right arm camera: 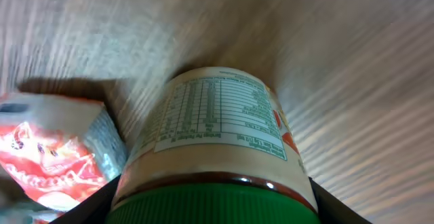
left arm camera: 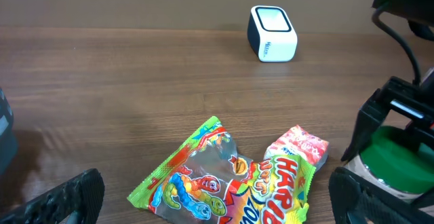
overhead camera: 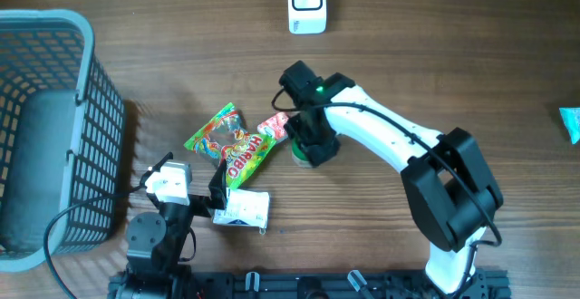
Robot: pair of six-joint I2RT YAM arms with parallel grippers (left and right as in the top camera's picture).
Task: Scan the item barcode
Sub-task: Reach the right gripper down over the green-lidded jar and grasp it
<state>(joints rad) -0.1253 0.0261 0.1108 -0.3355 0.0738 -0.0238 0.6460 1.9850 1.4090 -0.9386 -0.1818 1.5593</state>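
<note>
Overhead, the right jaws are clasping the green-lidded jar (right arm camera: 224, 129) on the surface (overhead camera: 453, 45), with a pink snack packet (overhead camera: 273, 125) and Haribo bag (overhead camera: 231, 145) lying just beside it. Left jaws are gaping wide, empty.

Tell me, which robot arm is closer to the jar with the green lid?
Right. The right fingers sit either side of the jar; the left fingers are far off, beyond the candy bag.

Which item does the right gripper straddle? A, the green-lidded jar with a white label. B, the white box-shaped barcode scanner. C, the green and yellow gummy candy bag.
A: the right gripper has its fingers either side of the green-lidded jar with a white label.
</note>
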